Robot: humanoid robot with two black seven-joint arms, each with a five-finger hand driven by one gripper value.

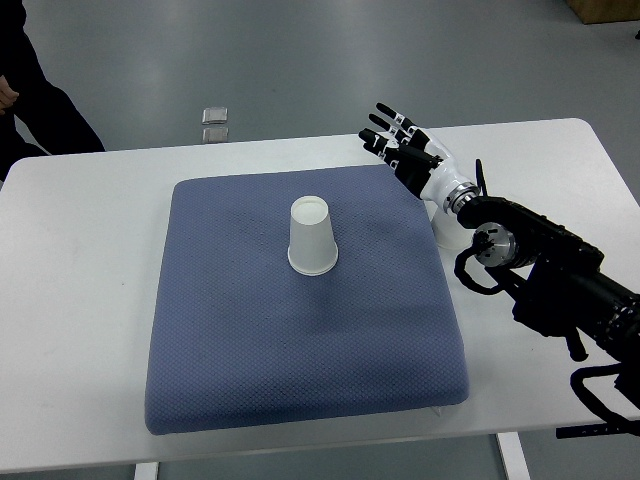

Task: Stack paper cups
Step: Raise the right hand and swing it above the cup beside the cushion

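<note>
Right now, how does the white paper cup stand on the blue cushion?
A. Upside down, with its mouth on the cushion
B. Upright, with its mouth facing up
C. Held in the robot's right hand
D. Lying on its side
A: the paper cup rests with its wide rim down on the blue cushion and its narrow base up, apart from the open right hand.

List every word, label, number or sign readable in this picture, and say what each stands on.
None can be read.
The paper cup, the blue cushion, the white table and the right hand show no print.
The two small grey things on the floor are too small to tell.
</note>
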